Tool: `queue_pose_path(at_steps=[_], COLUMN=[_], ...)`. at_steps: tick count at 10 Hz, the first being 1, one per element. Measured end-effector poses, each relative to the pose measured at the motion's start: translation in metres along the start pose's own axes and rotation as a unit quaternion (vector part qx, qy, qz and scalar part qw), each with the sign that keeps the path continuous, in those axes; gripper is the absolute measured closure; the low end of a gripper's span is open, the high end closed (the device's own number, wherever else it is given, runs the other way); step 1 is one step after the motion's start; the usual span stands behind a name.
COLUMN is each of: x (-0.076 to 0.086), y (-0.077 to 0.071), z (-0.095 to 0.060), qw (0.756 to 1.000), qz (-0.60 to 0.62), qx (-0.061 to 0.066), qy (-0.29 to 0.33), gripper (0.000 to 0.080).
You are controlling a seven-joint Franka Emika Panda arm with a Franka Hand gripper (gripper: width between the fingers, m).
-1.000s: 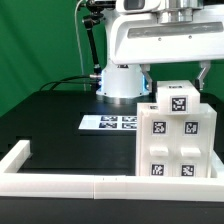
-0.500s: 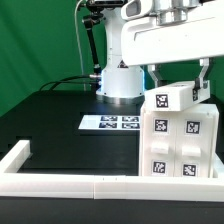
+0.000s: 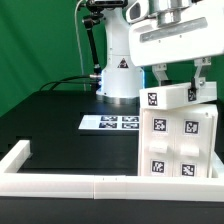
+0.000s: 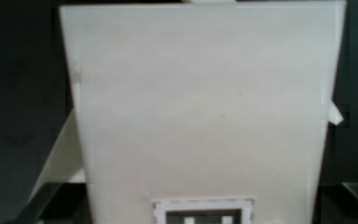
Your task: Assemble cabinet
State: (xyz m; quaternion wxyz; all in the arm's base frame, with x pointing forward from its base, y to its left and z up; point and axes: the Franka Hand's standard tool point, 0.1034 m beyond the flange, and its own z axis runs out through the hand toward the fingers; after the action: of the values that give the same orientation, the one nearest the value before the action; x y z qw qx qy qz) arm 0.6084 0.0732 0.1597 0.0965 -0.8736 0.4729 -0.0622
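The cabinet's white box body (image 3: pixel 180 145) stands upright at the exterior view's right, with several black-and-white tags on its front. A white cabinet block (image 3: pixel 178 95) with two tags sits tilted on top of the body. My gripper (image 3: pixel 182 76) is above it, one finger on each side, shut on the block. In the wrist view the block's flat white face (image 4: pixel 194 100) fills most of the picture, with a tag (image 4: pixel 206 212) at its edge. My gripper (image 4: pixel 201 205) shows only as dark finger shapes (image 4: pixel 44 200) at the sides.
The marker board (image 3: pixel 115 122) lies flat on the black table in the middle. A long low white border rail (image 3: pixel 90 184) runs along the front and turns back at the exterior view's left (image 3: pixel 14 156). The robot base (image 3: pixel 120 80) stands behind.
The hand has shifted slightly toward the exterior view's right. The top block, flat on the body a second ago, now sits tilted.
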Motion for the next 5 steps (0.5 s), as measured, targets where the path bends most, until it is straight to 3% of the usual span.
queue_pose_path(at_steps=[5], x=[-0.0038], y=[-0.0073], z=[0.0022], qw=[0.973], qz=[0.229], qx=[0.015], qy=[-0.01], gripper=[0.024])
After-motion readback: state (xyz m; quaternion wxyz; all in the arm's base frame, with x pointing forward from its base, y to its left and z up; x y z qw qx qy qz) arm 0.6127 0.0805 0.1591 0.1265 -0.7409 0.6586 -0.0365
